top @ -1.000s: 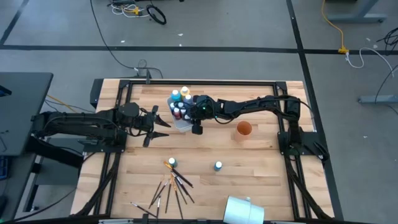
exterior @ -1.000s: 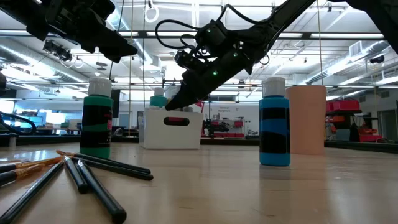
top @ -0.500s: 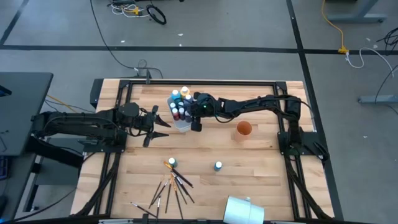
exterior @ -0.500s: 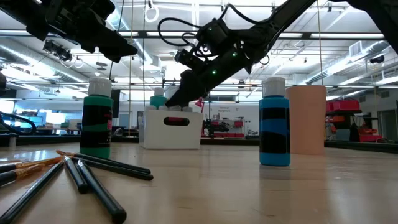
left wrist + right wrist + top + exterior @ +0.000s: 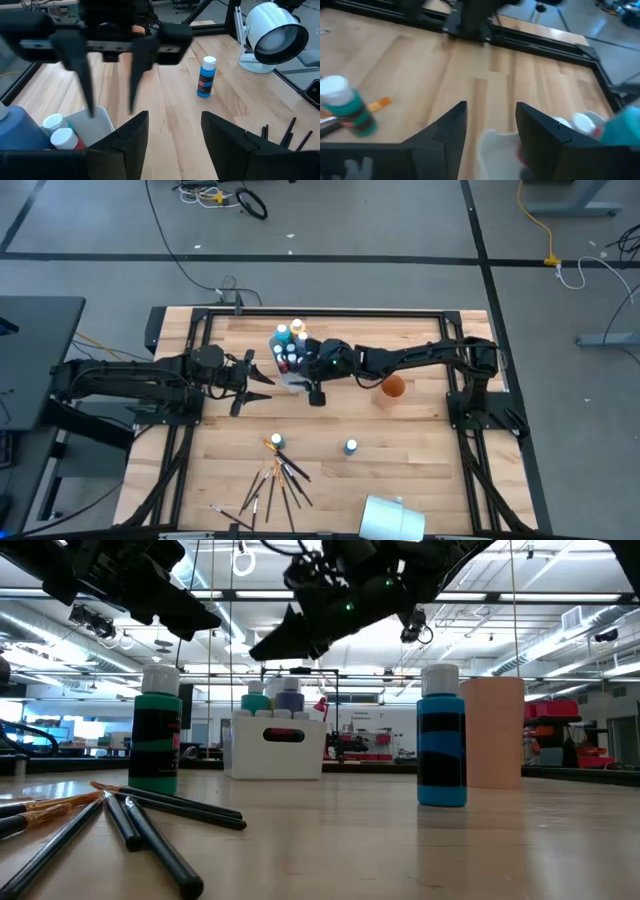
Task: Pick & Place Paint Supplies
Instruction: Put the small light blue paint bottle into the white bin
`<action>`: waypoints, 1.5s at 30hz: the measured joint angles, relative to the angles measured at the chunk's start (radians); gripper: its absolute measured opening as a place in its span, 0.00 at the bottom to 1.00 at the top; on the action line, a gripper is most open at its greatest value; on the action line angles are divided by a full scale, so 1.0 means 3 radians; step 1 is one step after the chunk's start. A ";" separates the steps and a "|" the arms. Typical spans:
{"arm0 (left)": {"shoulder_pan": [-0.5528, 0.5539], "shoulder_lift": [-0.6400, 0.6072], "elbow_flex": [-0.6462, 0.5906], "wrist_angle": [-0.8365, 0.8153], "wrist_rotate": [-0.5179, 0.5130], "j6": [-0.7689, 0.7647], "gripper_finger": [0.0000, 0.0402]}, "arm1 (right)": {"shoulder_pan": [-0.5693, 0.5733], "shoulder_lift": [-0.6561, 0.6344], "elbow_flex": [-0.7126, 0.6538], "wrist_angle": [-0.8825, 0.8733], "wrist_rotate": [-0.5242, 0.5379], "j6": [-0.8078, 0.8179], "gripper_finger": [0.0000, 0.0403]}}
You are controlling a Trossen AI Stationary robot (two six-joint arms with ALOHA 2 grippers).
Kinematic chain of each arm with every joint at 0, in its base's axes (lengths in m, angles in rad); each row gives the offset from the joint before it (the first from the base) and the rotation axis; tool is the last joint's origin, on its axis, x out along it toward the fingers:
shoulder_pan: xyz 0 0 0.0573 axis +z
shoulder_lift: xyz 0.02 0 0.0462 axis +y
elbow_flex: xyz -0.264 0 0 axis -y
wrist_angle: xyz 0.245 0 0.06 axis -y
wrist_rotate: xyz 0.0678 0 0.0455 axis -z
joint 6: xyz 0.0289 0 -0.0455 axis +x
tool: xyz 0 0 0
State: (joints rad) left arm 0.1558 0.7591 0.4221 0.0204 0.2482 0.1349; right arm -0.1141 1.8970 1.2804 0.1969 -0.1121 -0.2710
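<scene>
Wooden planks make up the table [image 5: 420, 430], and a small white bin [image 5: 277, 745] at its back middle serves as the landmark. Several paint bottles [image 5: 290, 345] stand packed inside the bin. Just above the bin's front edge hangs the right gripper [image 5: 316, 392], fingers apart and empty. Left of the bin hovers the left gripper [image 5: 262, 379], also spread and empty. Right of the bin stands an orange cup [image 5: 393, 387]. Well in front of the bin stand a green bottle [image 5: 156, 730] and a blue bottle [image 5: 441, 737], with brushes [image 5: 278, 480] scattered nearer the table's front edge beyond them.
</scene>
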 joint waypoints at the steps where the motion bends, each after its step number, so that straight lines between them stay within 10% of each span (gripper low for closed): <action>1: 0.0000 0.0000 0.0000 0.0001 0.0004 0.0000 0.48 | 0.0039 -0.0011 0.0000 -0.0011 0.0000 0.0001 0.43; 14: -0.0011 0.0000 0.0000 0.0010 0.0657 -0.0183 0.48 | 0.0526 -0.0186 -0.0001 -0.0395 -0.0027 0.0244 0.43; 33: -0.0818 0.0987 -0.0003 0.0844 0.0439 -0.0238 0.48 | 0.0959 -0.0816 -0.0117 -0.1739 -0.0032 0.0531 0.43; 45: -0.1014 0.1288 0.0001 0.0951 0.0439 -0.0349 0.48 | 0.0946 -0.1622 -0.1537 0.0031 -0.0033 0.0634 0.43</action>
State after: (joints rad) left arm -0.1483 1.1454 0.4225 0.3056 0.3798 0.0303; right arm 0.1698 1.4103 0.8194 0.2061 -0.1219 -0.0810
